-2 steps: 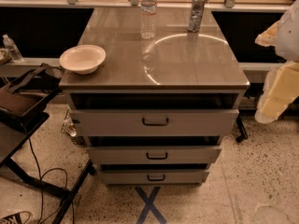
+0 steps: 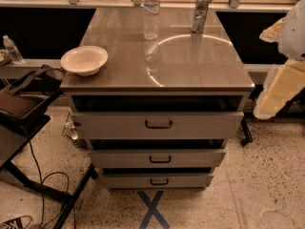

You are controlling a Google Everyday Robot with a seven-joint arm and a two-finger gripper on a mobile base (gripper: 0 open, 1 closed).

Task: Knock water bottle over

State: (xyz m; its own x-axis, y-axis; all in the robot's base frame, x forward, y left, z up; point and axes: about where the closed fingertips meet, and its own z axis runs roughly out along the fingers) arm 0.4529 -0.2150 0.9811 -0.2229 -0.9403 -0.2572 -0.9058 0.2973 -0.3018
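Observation:
The water bottle [image 2: 151,13] is tall, clear and ribbed, with a white cap and a pale label band. It stands upright at the back middle of the grey cabinet top [image 2: 190,66]. My arm's pale cream and white links [image 2: 283,85] hang at the right edge, beside the cabinet and well clear of the bottle. My gripper itself is in view at that edge.
A shiny metal cylinder [image 2: 200,14] stands at the back right of the top. A cream bowl [image 2: 84,59] sits at the front left corner. A small clear bottle [image 2: 12,49] stands on a shelf at far left. A dark bag and stand [image 2: 24,101] are at left. Three drawers [image 2: 157,124] face me.

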